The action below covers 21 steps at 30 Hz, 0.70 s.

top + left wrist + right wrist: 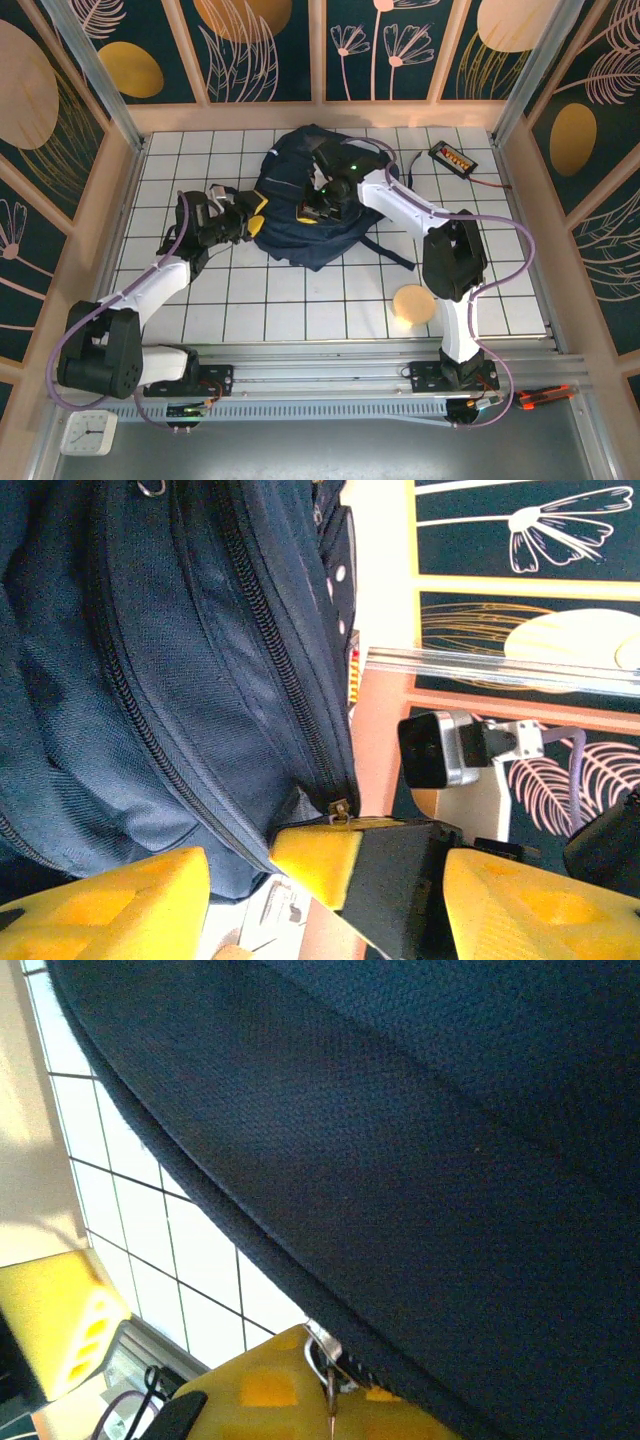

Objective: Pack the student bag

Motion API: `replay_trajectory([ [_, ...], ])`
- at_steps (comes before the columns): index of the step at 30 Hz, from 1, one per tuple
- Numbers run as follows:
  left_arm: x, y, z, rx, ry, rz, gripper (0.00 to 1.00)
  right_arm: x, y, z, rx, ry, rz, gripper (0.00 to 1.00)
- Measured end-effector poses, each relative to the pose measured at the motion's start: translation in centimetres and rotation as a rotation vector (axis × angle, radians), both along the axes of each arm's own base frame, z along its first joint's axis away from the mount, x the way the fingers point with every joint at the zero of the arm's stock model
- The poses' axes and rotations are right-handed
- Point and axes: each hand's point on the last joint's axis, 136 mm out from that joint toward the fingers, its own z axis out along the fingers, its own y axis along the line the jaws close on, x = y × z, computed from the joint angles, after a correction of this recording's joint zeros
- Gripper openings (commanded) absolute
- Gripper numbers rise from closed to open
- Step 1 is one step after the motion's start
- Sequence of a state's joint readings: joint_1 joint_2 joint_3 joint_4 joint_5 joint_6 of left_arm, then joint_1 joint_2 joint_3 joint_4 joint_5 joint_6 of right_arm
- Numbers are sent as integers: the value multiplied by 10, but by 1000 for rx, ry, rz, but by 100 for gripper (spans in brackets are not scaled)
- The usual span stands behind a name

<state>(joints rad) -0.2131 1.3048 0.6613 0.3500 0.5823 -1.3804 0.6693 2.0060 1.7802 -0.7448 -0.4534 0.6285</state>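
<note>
Bag [292,170] sits on table [300,305], toward the back wall. Right gripper [322,200] is pinched on zip pull [326,1355], likely to run the zipper. Left gripper [250,215] is spread at the bag's left side, gripping nothing, probably there to brace it.

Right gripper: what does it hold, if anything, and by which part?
The right gripper is shut on the metal zipper pull of the bag, at the bag's edge. The left gripper is open and holds nothing.
</note>
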Motion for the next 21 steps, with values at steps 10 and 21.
replay_trajectory([
  [10, 4, -16, 2, -16, 11, -32, 62, 5, 4, 18, 9, -33, -11, 0],
  [21, -5, -41, -15, -18, 65, -83, 60, 2, 10, 25, 12, -35, 3, 0],
])
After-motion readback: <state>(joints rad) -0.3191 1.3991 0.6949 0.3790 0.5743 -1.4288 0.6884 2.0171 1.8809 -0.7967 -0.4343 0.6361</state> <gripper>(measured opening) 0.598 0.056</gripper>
